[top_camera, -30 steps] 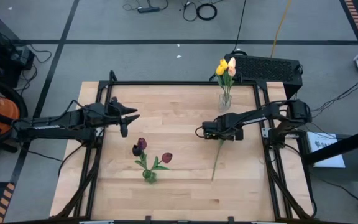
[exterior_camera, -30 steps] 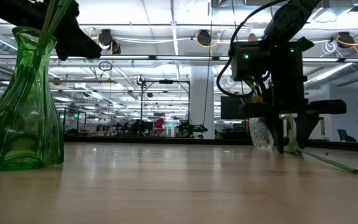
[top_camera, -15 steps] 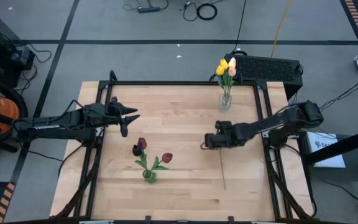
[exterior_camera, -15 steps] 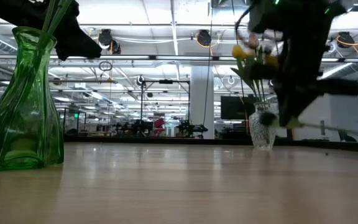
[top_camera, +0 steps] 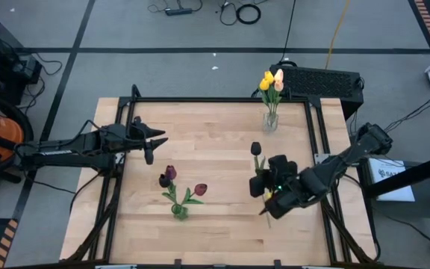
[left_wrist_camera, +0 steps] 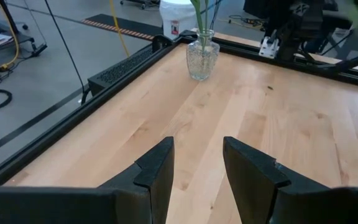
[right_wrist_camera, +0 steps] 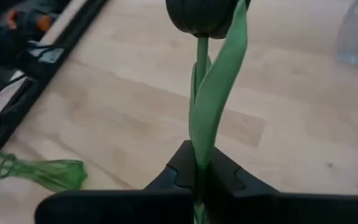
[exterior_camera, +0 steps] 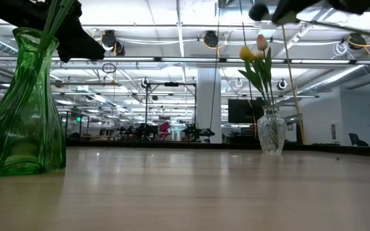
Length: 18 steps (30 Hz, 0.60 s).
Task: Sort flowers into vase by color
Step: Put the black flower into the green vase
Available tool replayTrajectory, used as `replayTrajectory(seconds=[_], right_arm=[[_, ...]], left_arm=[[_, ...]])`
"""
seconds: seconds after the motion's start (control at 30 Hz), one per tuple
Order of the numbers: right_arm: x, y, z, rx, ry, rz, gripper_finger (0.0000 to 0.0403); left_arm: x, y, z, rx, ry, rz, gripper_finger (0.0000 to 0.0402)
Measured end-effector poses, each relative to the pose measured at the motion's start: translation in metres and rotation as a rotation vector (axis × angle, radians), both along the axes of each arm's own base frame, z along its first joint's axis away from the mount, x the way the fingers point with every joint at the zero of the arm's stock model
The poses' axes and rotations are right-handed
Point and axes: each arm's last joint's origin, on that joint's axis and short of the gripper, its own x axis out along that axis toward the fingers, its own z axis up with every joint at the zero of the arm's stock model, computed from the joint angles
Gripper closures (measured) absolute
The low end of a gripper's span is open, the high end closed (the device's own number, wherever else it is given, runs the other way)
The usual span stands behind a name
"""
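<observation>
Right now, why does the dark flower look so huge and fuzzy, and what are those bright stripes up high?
Right wrist view: the dark tulip sits very close to the camera, clamped in the right gripper, so it looks big and soft. Low view: the stripes are ceiling lights glaring, and the green vase looms large because it stands nearest.

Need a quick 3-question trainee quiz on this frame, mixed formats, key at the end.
1. True or false: the right gripper is shut on the near-black tulip.
2. Multiple choice: the yellow and peach tulips stand in A) the green vase, B) the clear vase, C) on the table.
3. Fill in: the left gripper waits at the table's left side with its fingers ____.

Key: 1 true. 2 B, the clear vase; the green vase holds dark heads. 3 open.
</observation>
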Motion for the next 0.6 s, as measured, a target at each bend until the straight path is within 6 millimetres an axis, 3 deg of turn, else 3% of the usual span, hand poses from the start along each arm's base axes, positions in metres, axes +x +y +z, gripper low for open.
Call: replayTrajectory(seconds=[0.2, 0.33, 0.47, 0.6], right_arm=[[-0.008, 0.018, 0.026, -0.07, -0.035, 0.118, 0.0402], [-0.011, 0.029, 0.029, -0.076, -0.049, 0.183, 0.0403], [-0.014, 0.037, 0.03, -0.081, -0.066, 0.22, 0.0403], [-0.016, 0.047, 0.033, -0.108, -0.126, 0.249, 0.0403]], left_arm=[[0.0, 0.0, 0.0, 0.0, -0.001, 0.0, 0.0256], [0.0, -0.001, -0.001, -0.058, -0.008, -0.021, 0.0256], [0.002, -0.009, -0.002, -0.054, -0.003, -0.202, 0.0256], [0.003, -0.019, -0.017, -0.066, -0.049, -0.379, 0.0256]])
